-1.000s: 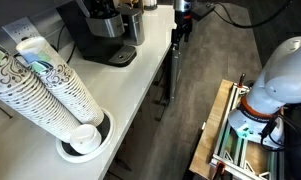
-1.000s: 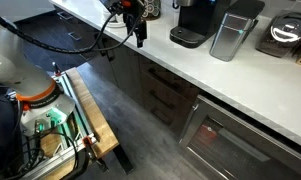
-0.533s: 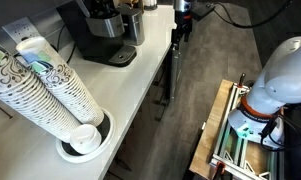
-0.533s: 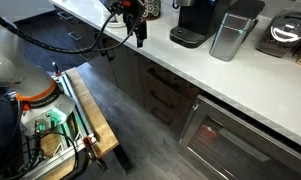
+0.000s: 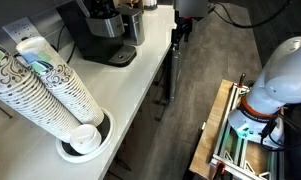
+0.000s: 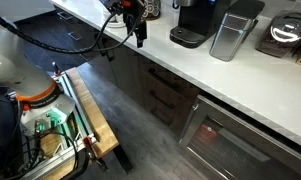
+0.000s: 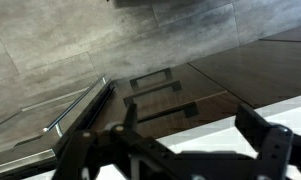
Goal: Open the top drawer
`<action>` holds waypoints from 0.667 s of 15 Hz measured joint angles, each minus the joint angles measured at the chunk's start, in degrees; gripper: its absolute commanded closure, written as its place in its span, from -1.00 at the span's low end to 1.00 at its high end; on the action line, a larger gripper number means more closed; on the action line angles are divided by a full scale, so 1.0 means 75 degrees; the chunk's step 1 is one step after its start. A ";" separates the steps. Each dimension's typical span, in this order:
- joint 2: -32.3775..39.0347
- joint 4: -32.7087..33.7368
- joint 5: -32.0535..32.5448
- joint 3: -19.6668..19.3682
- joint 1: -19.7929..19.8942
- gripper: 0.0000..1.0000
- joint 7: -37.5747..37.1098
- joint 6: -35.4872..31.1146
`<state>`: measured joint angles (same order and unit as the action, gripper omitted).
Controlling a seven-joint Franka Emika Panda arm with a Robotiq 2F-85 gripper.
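Currently, item one: your jaws, spread wide and pinching nothing, hanging just beside the desk (image 6: 230, 75) edge. Item two, rightward and lower: top drawer (image 6: 162, 76), shut, directly under the desk lip. Long axis level, parallel to that edge; reaching it likely means dropping down and shifting right.

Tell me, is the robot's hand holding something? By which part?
Nothing is held. In the wrist view the gripper is open, and only the cabinet fronts, the floor and the white counter top show in its gap.
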<state>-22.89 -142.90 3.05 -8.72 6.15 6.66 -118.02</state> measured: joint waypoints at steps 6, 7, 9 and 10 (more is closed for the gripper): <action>0.0002 0.0001 -0.0023 -0.0007 0.0005 -1.00 0.0000 0.0000; 0.0013 -0.0019 -0.0102 -0.0054 0.0011 -1.00 0.0008 0.0000; 0.0073 -0.0142 -0.0300 -0.0266 0.0044 -1.00 0.0147 -0.0110; 0.0119 -0.0268 -0.0405 -0.0413 0.0088 -1.00 0.0282 -0.0273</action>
<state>-21.99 -144.90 0.01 -11.82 6.81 8.78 -120.07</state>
